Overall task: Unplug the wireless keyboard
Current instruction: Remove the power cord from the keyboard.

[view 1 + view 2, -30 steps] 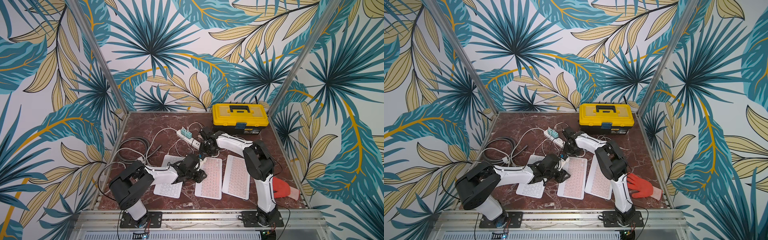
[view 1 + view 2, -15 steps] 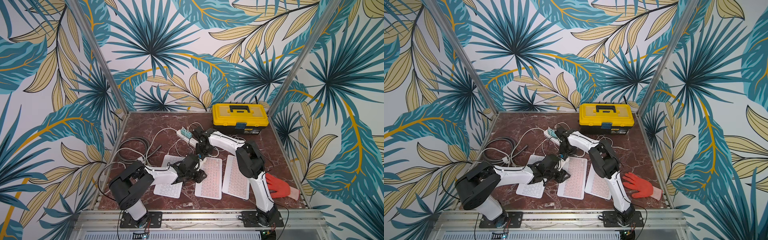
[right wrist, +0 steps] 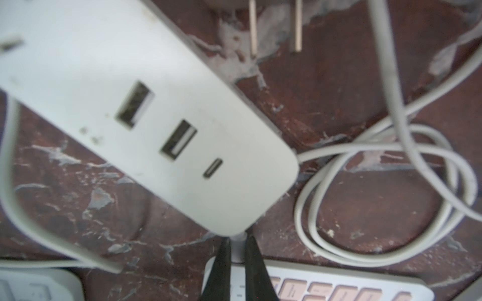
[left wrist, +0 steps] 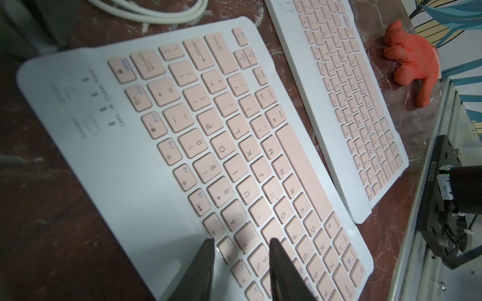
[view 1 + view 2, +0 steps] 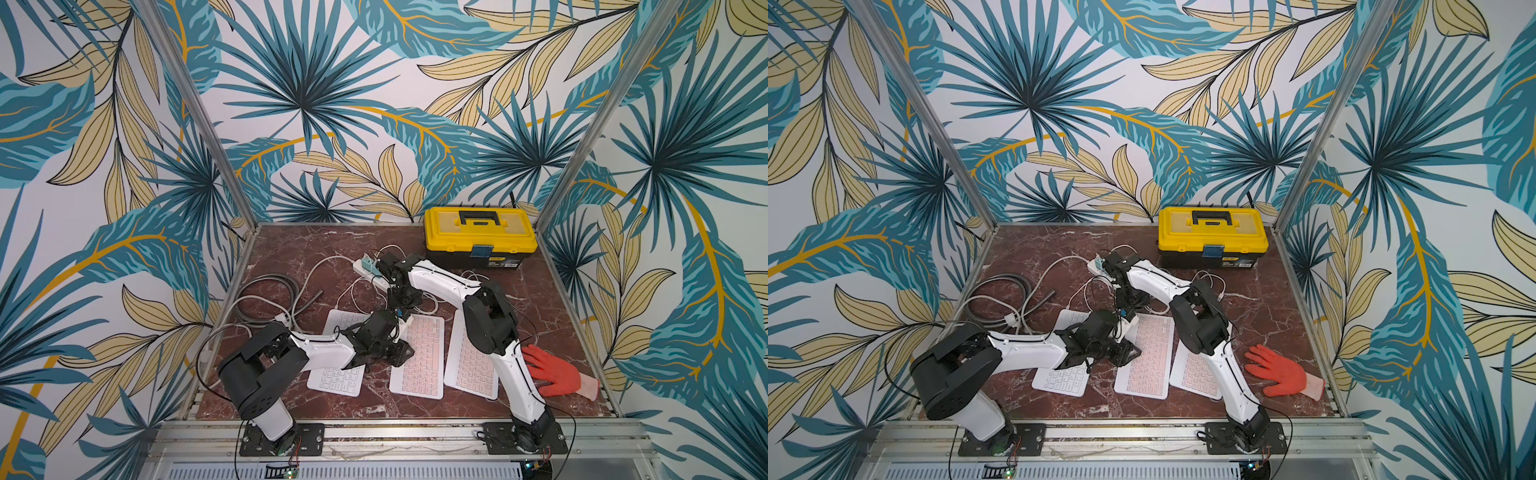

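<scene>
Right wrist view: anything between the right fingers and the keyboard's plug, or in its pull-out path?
Nothing between them: the right fingers are shut on the white plug at the keyboard's edge. Pull-out path looks tight, though: the power strip's rounded end sits right beyond the plug, possibly touching it.

The left arm point(image 5: 320, 353) reaches low and forward from its base, the left gripper point(image 4: 241, 241) tipped downward with its fingers point(image 4: 206, 263) a little apart, while the right arm point(image 5: 440, 282) bends at a raised elbow and stretches far back, the right gripper point(image 3: 238, 238) pinched tight on a white plug point(image 3: 238, 251)
</scene>
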Controlling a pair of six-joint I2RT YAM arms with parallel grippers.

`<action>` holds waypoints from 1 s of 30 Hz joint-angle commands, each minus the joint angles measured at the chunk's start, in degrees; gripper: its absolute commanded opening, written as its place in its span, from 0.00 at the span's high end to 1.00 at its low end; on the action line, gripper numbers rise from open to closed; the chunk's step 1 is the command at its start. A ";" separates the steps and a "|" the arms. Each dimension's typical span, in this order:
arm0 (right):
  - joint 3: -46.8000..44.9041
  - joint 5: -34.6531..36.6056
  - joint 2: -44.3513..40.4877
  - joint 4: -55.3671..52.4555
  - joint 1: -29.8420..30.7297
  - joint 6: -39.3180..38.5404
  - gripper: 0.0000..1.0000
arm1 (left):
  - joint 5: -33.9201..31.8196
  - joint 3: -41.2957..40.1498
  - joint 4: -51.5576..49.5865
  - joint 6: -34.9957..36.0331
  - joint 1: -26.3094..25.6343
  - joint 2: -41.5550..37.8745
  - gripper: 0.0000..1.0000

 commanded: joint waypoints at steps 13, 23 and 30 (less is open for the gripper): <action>-13.93 -0.77 -2.76 8.61 -6.88 15.91 0.95 | -1.31 -4.74 -14.03 -2.11 -0.39 3.94 0.62; -11.51 3.93 -3.76 9.34 -6.80 7.92 0.94 | -1.20 -4.84 -13.99 -2.28 -0.24 4.25 0.62; -11.02 3.01 -4.19 6.01 -7.23 1.61 0.84 | -0.18 -4.15 -14.14 -2.28 0.77 2.60 0.62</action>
